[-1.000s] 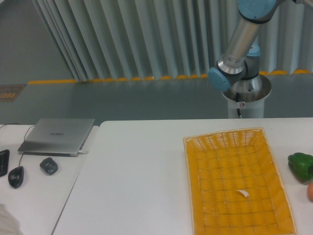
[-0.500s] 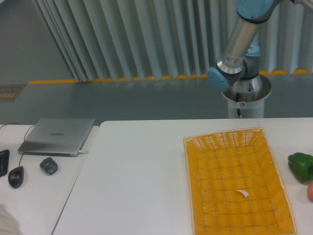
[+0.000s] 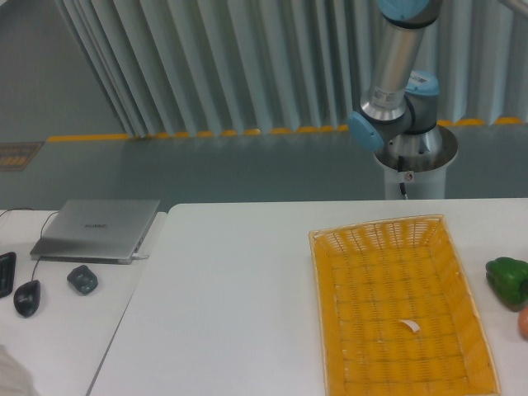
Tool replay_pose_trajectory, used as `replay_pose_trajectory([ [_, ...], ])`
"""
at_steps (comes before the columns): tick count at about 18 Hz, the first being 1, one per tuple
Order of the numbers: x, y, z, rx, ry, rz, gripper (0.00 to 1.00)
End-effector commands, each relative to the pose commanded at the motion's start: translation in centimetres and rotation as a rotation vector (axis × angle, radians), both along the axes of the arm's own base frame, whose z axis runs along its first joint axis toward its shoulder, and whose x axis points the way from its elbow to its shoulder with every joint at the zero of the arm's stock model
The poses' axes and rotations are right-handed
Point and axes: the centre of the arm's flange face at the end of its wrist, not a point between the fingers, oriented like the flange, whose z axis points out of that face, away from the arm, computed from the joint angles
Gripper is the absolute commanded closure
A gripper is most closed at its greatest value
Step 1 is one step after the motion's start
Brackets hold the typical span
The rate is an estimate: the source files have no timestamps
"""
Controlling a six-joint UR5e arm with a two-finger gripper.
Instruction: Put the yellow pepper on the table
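Note:
The yellow pepper is out of view. The white table (image 3: 231, 297) fills the lower part of the frame. Only the lower links of my arm (image 3: 394, 74) show, rising from the pedestal behind the table and leaving the frame at the top. The gripper itself is above the frame's edge and does not show.
An orange-yellow woven basket (image 3: 396, 309) lies on the table's right half with a small white scrap (image 3: 410, 326) inside. A green pepper (image 3: 507, 278) and an orange thing (image 3: 524, 322) sit at the right edge. On the adjoining desk are a grey laptop (image 3: 99, 227) and a mouse (image 3: 26, 297).
The arm's visible link has swung leftward and stands more upright than a second ago. Nothing on the table has moved.

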Motion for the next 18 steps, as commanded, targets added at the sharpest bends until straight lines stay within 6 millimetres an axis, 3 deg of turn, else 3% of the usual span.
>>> replay_pose_trajectory([
  [3, 1.9, 2.2, 1.1, -0.005, -0.001, 0.005, 0.00],
  [8, 3.5, 4.2, 1.9, -0.053, 0.038, -0.011, 0.00],
  [12, 4.9, 8.2, 0.9, -0.072, 0.043, 0.004, 0.00],
  [15, 6.9, 10.7, 0.7, -0.101, 0.055, -0.019, 0.00],
  [18, 7.3, 12.0, -0.6, -0.102, 0.039, -0.045, 0.00],
])
